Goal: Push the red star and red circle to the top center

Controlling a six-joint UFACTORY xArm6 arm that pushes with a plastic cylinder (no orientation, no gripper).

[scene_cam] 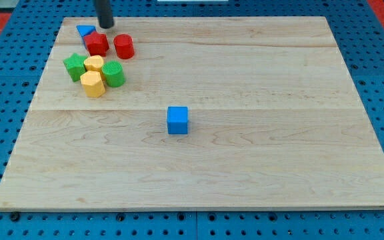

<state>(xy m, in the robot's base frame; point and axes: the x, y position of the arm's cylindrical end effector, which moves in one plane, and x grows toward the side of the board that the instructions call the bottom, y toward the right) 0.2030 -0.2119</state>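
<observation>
since both red blocks sit crowded in the top left corner of the wooden board (245,153), i judge this to be the setting-up step, with the push toward the top center not yet begun. my tip (105,26) rests at the view's top left, just above the red star (96,44) and just to the right of a blue triangle (84,30), which touches or nearly touches the star. the red circle (124,47) stands just beside the star on its right. there is no hand here to spread or pinch, only a bare rod. the next move, as i see it, calls for getting my tip round to the star's left side, so a rightward sweep carries star and circle together along the top edge. just below them cluster a green star (75,67), a yellow block (94,64), a yellow hexagon (92,85) and a green cylinder (113,73), which a low path could drag along. a blue cube (177,120) sits well apart near the middle. no containers are in view.
</observation>
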